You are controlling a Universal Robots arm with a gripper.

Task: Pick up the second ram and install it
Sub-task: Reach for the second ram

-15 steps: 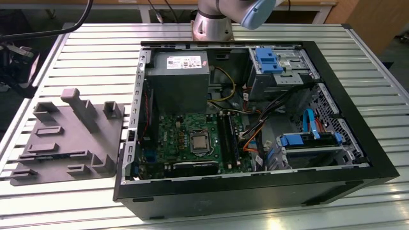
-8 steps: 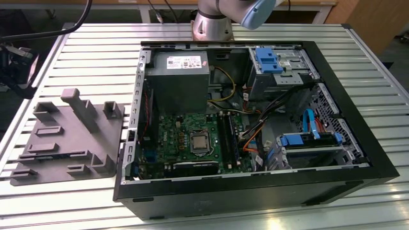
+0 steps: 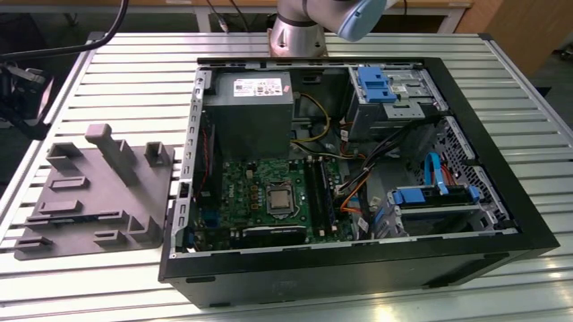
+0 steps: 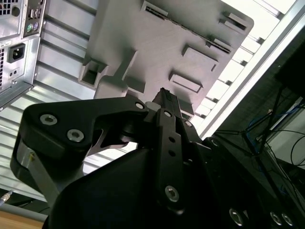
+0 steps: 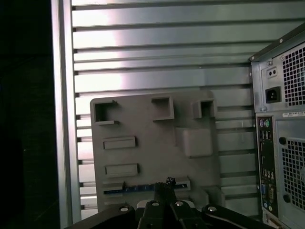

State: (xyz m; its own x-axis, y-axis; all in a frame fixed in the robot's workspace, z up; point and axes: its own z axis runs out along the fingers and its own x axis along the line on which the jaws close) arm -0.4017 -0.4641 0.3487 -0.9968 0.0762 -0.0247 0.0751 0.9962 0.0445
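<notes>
— What stands on the slatted table [image 3: 117, 80]?

— An open computer case [image 3: 358, 275], lying on its side. A grey moulded tray [image 3: 90, 201] lies just beside it, toward the exterior view's left.

— And inside the case?

— A green motherboard [image 3: 246, 194] with the processor [image 3: 279, 199] near its middle, and long dark memory slots [image 3: 320, 191] next to that. A grey power supply [image 3: 249, 114] sits beyond the board. There are also blue drive brackets [image 3: 376, 84] and a blue cable [image 3: 436, 176].

— Where is the robot arm [image 3: 300, 33]?

— Its lower part rises behind the case.
</notes>
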